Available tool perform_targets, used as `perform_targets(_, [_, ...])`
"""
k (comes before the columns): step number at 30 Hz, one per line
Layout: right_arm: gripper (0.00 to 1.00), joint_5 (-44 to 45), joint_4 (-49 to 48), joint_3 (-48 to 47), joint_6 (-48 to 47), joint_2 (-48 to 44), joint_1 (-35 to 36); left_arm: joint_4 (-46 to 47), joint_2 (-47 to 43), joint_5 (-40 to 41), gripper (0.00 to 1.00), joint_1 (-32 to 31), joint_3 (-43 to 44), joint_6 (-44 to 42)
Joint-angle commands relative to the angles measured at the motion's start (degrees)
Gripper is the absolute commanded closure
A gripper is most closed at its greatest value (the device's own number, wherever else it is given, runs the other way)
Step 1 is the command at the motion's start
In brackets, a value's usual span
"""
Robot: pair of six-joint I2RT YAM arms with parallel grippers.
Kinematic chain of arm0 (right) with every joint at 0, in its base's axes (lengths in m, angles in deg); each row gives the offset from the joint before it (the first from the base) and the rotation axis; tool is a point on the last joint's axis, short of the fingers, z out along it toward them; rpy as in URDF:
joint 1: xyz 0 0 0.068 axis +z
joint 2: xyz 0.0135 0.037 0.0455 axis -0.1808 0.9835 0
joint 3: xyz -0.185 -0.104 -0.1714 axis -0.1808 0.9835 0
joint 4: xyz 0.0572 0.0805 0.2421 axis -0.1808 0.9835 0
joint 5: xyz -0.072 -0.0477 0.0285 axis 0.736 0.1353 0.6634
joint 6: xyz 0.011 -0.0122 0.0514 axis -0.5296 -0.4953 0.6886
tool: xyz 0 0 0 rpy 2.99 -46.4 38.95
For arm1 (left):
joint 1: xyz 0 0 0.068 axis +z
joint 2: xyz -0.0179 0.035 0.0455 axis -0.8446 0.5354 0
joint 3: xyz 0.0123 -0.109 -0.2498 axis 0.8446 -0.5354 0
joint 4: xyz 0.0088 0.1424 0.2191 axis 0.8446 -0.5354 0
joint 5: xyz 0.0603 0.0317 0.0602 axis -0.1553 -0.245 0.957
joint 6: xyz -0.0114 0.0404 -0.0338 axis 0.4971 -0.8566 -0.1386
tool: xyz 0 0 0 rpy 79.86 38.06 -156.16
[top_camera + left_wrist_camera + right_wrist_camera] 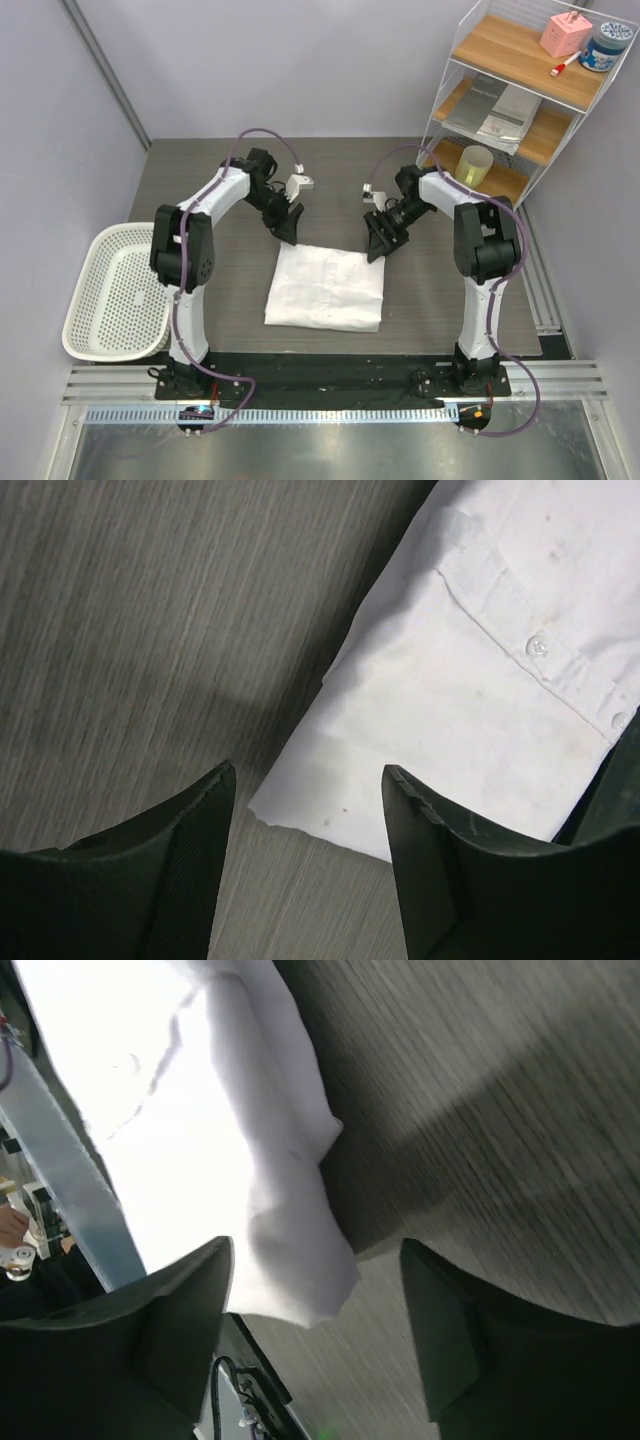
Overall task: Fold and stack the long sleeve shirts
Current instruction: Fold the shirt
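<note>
A white long sleeve shirt [327, 287] lies folded into a rough rectangle on the dark table, between the two arms. My left gripper [287, 226] is open and empty just above the shirt's far left corner. In the left wrist view that corner [330, 805] lies between the open fingers, with a buttoned placket [540, 650] further on. My right gripper [377, 246] is open and empty at the shirt's far right corner. In the right wrist view the corner of the cloth [300, 1260] sits between the open fingers. No second shirt shows.
A white perforated basket [115, 292] stands at the table's left edge. A wire shelf unit [520, 95] at the back right holds booklets, a yellow cup [476, 163], a pink box and a jar. Grey walls close in the back and left.
</note>
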Motion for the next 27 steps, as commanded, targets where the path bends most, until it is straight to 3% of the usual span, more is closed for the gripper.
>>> perform_targets(1, [0.45,5.11,-6.40,3.47,0.93,0.29,0.21,1.73,2.44,-1.98,0.41,-0.24,-1.98,2.96])
perform_targets(3, [0.59,8.71,-8.78,3.82,1.81,1.69,0.21,4.61,2.53,-0.85,0.48,-0.23,-3.82,4.80])
perform_targets(4, [0.71,9.68,-10.80,3.56,2.25,2.57,0.12,5.76,2.70,-0.14,0.51,-0.15,-5.22,6.72])
perform_targets(5, [0.76,10.91,-11.43,2.25,2.52,3.45,0.21,7.43,2.79,0.99,0.60,-0.06,-6.02,8.74])
perform_targets(7, [0.84,10.83,-12.13,0.58,3.31,6.17,0.21,8.77,4.27,1.53,0.67,0.47,-5.68,10.25])
perform_targets(14, [0.90,10.21,-13.28,-4.78,5.33,9.43,1.35,8.14,6.04,0.83,0.82,2.75,-4.71,13.06])
perform_targets(19, [0.90,12.76,-13.89,-9.44,7.09,11.89,1.35,6.65,9.73,2.58,0.85,4.51,2.05,14.83])
perform_targets(20, [0.88,13.20,-13.89,-11.19,7.44,11.89,1.35,6.39,10.08,2.50,0.84,4.69,2.93,14.74])
perform_targets(22, [0.70,13.64,-13.72,-13.04,8.31,11.37,1.18,5.86,9.74,1.89,0.77,5.56,4.52,15.70])
perform_targets(23, [0.62,13.38,-13.63,-14.36,8.76,9.71,1.00,5.95,9.04,-0.20,0.68,6.52,4.52,16.14])
perform_targets(24, [0.47,12.77,-13.37,-14.89,9.46,8.56,0.65,6.47,6.33,-1.79,0.63,7.14,3.65,17.36])
perform_targets(25, [0.39,10.76,-13.28,-15.16,10.68,6.99,0.04,7.78,4.22,-2.85,0.52,7.84,2.51,18.94])
perform_targets(26, [0.30,9.52,-13.37,-15.25,11.65,3.49,-0.40,11.80,2.02,-5.21,0.47,9.24,0.59,20.44])
perform_targets(27, [0.11,8.47,-13.45,-14.99,12.44,1.28,-0.75,13.84,-3.83,-6.19,0.44,9.87,-3.17,23.67])
